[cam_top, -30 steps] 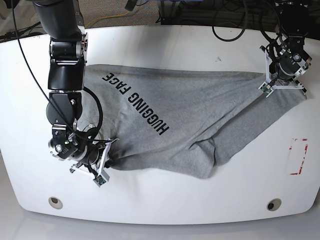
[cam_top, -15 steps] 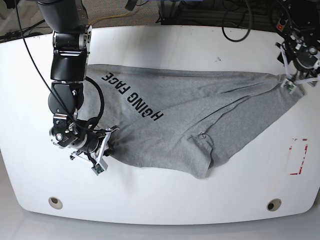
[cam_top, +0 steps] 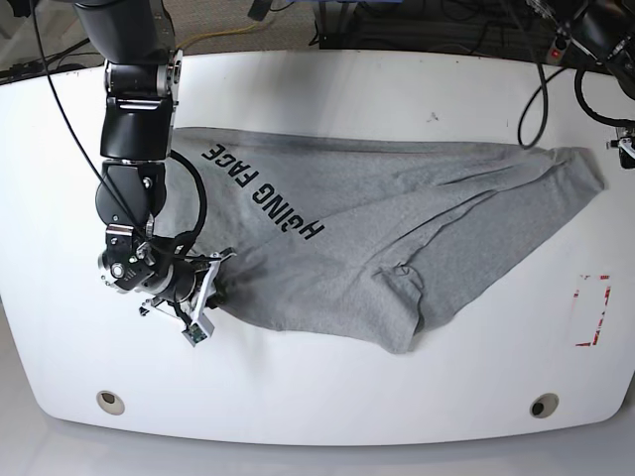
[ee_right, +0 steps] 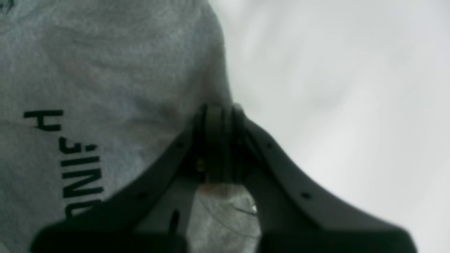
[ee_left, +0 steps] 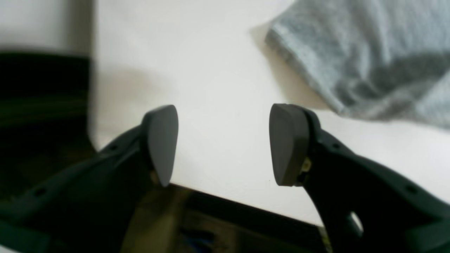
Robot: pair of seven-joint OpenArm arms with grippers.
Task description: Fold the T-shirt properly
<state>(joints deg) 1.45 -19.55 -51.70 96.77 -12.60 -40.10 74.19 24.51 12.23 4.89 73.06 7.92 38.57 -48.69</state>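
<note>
T-shirt (cam_top: 397, 228) — lettering partly creased — pinched by right claw (ee_right: 218, 112); left claw (ee_left: 223, 144) gapes, clutching nothing.

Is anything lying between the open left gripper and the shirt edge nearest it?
Nothing visible. In the left wrist view, only bare white table separates the open left gripper from the nearest edge of the shirt. The right gripper is shut on the shirt's other side.
</note>
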